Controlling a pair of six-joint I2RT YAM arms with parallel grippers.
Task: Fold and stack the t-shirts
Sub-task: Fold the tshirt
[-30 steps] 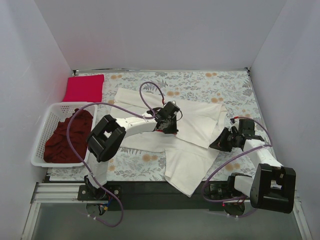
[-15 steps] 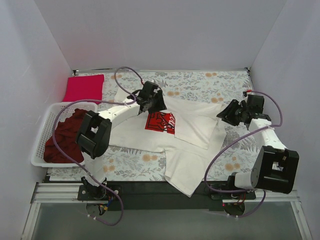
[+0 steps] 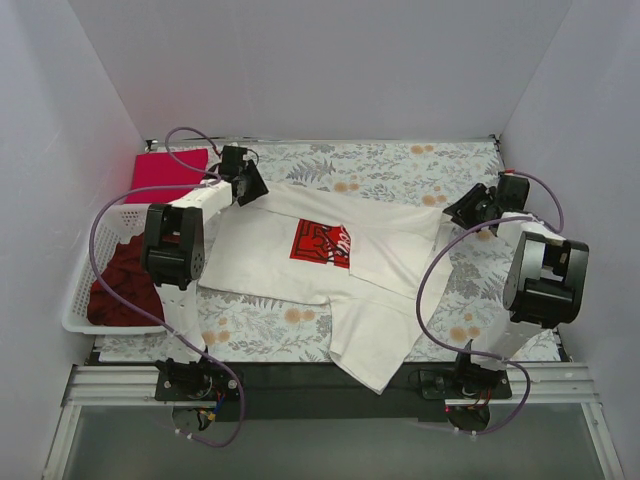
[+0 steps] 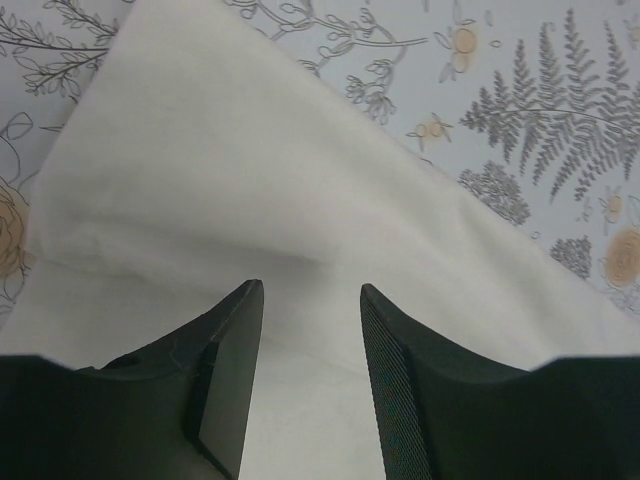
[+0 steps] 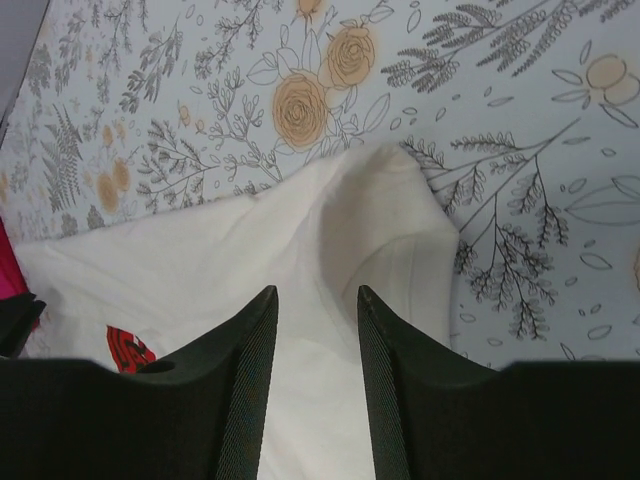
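Since a second ago both arms have swung out from the middle of the cloth to its far corners, and the red rectangular chest print (image 3: 322,243), mostly hidden under the left arm then, now lies bare and face up. The left gripper (image 3: 243,185) hangs over the far left corner of the large cream-white t-shirt (image 3: 260,255), and the right gripper (image 3: 465,210) hangs over its far right corner. In each wrist view the claw stands parted with nothing clamped, flat cream-white cloth (image 4: 250,180) showing through the gap of the left one (image 4: 310,290) and a rounded corner of it (image 5: 300,250) through the right one (image 5: 317,292). The shirt lies spread across the middle of the floral-patterned table cloth (image 3: 400,165), smooth on its left half, with a folded-over flap on its right half and a creased tail reaching the near table edge. A plain crimson-pink t-shirt (image 3: 168,175) lies folded flat at the far left corner. The white plastic lattice basket (image 3: 82,275) at the left edge holds a crumpled dark maroon t-shirt (image 3: 125,280).
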